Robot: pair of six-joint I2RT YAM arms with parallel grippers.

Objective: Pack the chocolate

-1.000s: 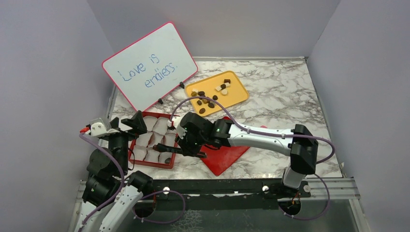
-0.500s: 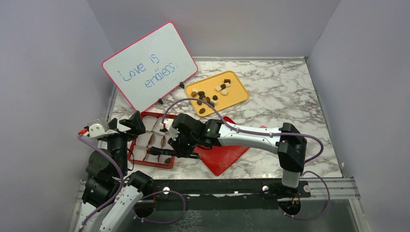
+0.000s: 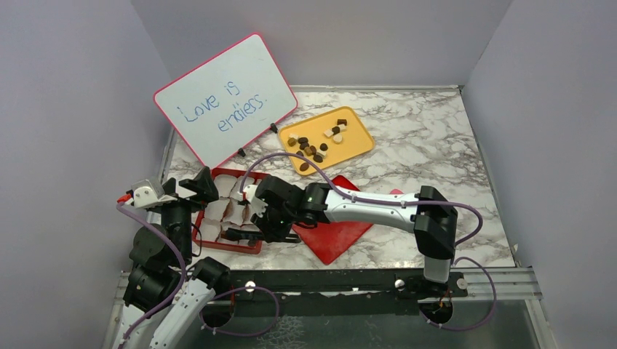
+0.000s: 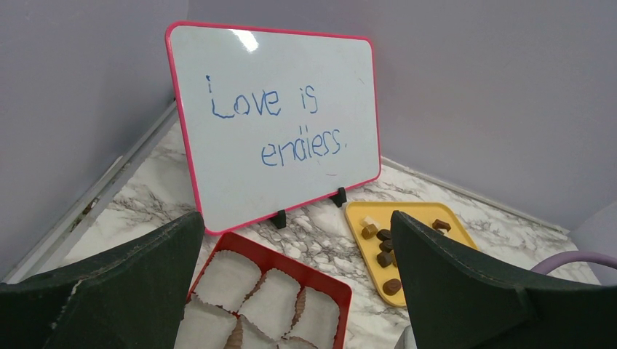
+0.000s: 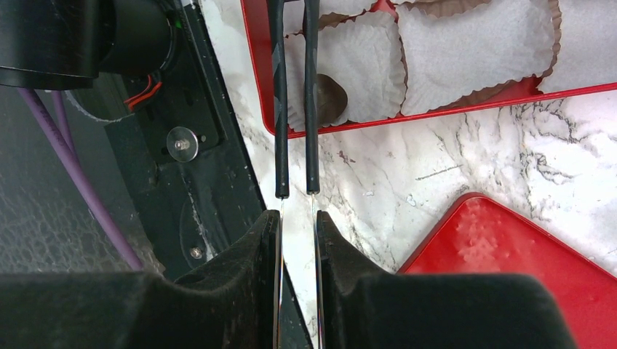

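Several chocolate pieces (image 3: 313,150), mostly dark brown, lie on the yellow tray (image 3: 356,142); the left wrist view shows them too (image 4: 384,247). My right gripper (image 3: 263,231) is shut on thin black-tipped tweezers (image 5: 311,109) that reach over the red box's near edge (image 5: 255,65). One dark chocolate (image 5: 331,98) sits in a white paper cup, just beside the tweezers' right blade. The blade tips are cut off at the top of the right wrist view. My left gripper (image 3: 185,187) hangs open and empty over the box's left end (image 4: 320,280).
A whiteboard (image 3: 225,98) with blue writing leans against the back left wall. The red lid (image 3: 338,233) lies flat to the right of the box, partly under my right arm. The black base rail (image 3: 327,280) runs along the table's near edge.
My right arm has slid left, carrying the tweezers farther over the box's near row. The left arm has not moved.
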